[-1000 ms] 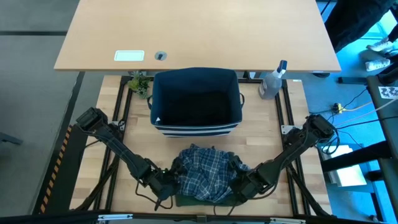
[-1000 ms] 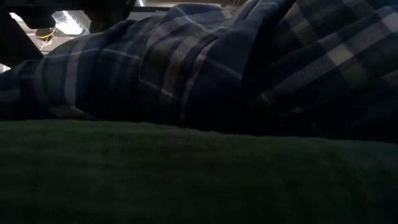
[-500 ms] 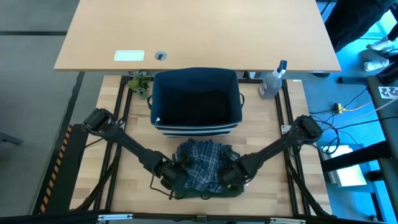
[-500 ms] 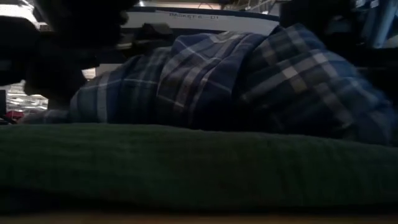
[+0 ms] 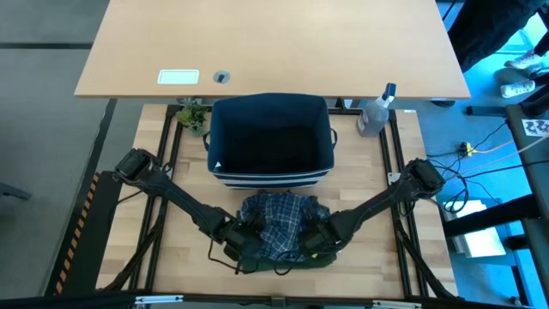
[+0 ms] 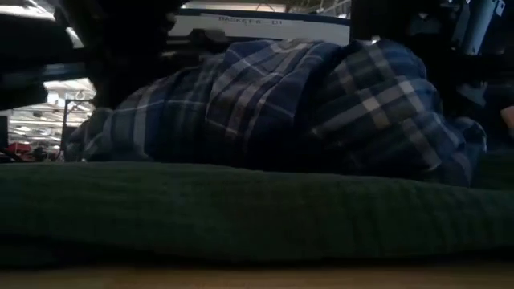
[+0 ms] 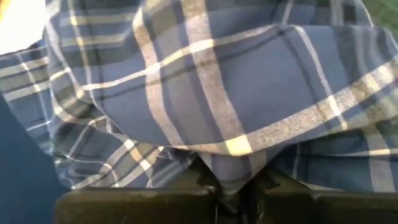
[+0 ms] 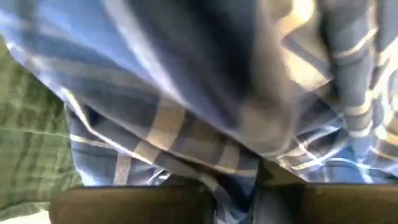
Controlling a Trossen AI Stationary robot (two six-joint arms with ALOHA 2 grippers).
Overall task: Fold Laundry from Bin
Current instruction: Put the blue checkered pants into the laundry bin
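Both end effectors pinched the plaid shirt near the bench's front edge.
The plaid shirt (image 5: 279, 227) lay bunched on the olive-green garment (image 6: 257, 210), in front of the bin (image 5: 270, 142); lifting evenly should spread it. The left end effector (image 7: 233, 190) and right end effector (image 8: 249, 186) were each clamped on a plaid fold.

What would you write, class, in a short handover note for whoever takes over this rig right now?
Left gripper: fingers shut on a fold of the plaid shirt.
Right gripper: fingers shut on the shirt's other side.
Things: the shirt lies bunched on the olive-green garment, near the table's front edge; the striped navy bin stands behind them. No garment can be made out inside the bin from above.
Done: shirt is out of the bin and gripped on both sides.
Left: spread the shirt flat, fold it, then probably fold the green garment.
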